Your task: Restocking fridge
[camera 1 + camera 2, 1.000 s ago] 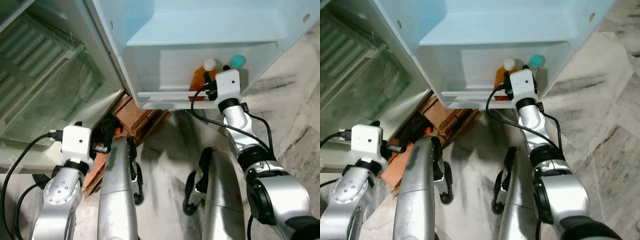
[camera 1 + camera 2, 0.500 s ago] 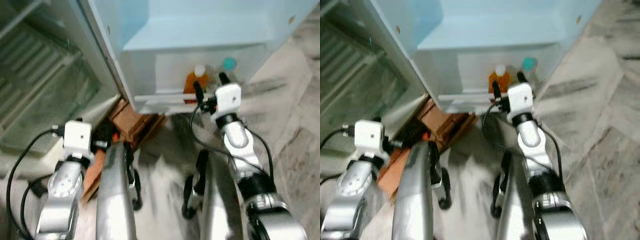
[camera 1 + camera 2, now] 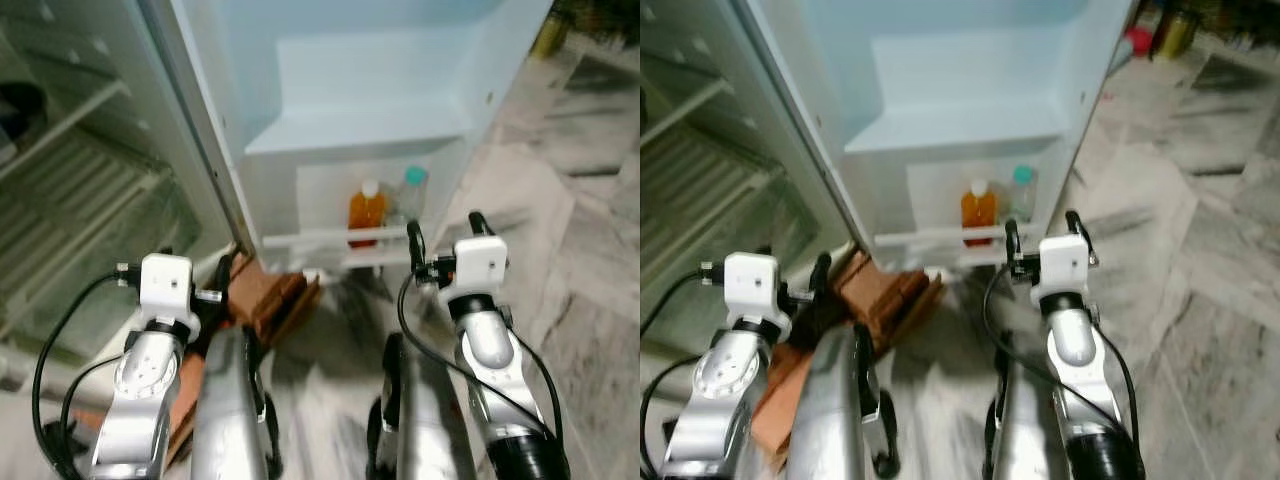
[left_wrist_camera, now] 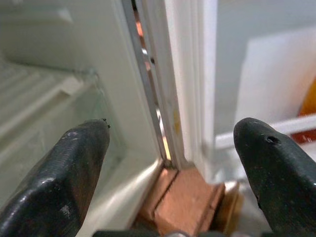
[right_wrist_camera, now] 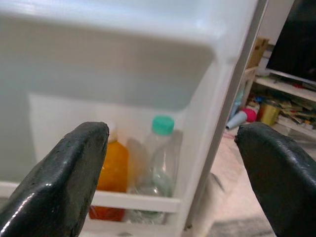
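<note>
- Behind the rail of the lowest fridge door shelf [image 3: 330,240], lower parts hidden: orange juice bottle [image 3: 366,211] with white cap, clear water bottle [image 3: 409,197] with teal cap, just beside each other.
- Both upright, caps up.
- Somewhat blurred in the head views.
- Right gripper [image 5: 173,182] before the shelf, fingers [image 5: 64,182] spread wide, holding nothing.
- Left gripper [image 4: 173,173] likewise wide apart and empty, near the wooden blocks [image 4: 185,202] under the fridge.

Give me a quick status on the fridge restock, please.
Right gripper open, empty, short of door shelf. Left gripper open by fridge edge. Orange bottle and clear bottle shelved. Nothing blocking.
</note>
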`<state>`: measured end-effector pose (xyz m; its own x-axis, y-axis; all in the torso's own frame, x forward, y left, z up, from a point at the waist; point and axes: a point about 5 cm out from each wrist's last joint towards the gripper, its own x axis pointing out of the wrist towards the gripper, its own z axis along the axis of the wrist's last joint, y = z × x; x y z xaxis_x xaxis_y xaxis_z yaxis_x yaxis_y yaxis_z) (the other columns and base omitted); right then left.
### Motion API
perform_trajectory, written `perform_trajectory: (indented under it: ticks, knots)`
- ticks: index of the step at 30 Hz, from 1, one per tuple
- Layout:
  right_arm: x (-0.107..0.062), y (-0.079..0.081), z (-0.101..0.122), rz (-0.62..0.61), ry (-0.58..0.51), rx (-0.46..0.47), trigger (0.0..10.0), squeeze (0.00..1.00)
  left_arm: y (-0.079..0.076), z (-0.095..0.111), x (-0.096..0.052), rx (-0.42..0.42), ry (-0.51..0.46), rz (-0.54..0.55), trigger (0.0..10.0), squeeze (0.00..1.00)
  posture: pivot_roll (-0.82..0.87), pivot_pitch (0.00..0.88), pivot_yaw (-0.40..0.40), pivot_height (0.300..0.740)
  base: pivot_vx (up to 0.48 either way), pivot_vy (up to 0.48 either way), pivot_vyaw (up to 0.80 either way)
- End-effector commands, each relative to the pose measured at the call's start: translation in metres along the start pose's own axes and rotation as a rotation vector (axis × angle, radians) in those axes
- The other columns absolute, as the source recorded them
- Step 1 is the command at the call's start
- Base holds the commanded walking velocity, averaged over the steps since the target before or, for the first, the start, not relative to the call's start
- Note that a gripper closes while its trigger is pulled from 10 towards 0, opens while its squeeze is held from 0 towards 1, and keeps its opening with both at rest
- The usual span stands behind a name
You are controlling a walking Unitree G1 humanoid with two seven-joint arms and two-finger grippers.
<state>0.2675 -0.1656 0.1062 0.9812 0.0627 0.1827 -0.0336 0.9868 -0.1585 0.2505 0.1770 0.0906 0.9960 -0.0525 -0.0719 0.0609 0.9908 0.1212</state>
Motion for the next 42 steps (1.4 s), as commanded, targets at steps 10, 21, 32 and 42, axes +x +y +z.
perform_trajectory:
  ticks: [10,21,32,42]
  knots:
    - [-0.008,0.001,0.005,-0.043,0.031,0.055,10.0,0.0,-0.006,-0.011,0.008,-0.01,-0.004,-0.012,10.0,0.0,0.03,0.0,0.072,0.611,0.0,0.0,0.0]
    - [0.011,-0.006,0.014,-0.05,0.007,0.044,10.0,0.0,-0.005,-0.003,0.022,-0.002,-0.055,-0.003,10.0,0.0,0.03,0.0,0.061,0.691,0.0,0.0,0.0]
    - [0.014,-0.003,0.021,-0.043,-0.01,0.046,10.0,0.0,-0.004,0.009,0.023,-0.009,-0.092,0.004,10.0,0.0,0.05,0.009,0.069,0.74,0.0,0.0,0.0]
    - [0.008,-0.003,0.019,-0.031,0.011,0.049,10.0,0.0,-0.01,-0.003,0.015,-0.001,-0.044,0.018,10.0,0.0,0.04,0.022,0.043,0.74,0.0,0.0,0.0]
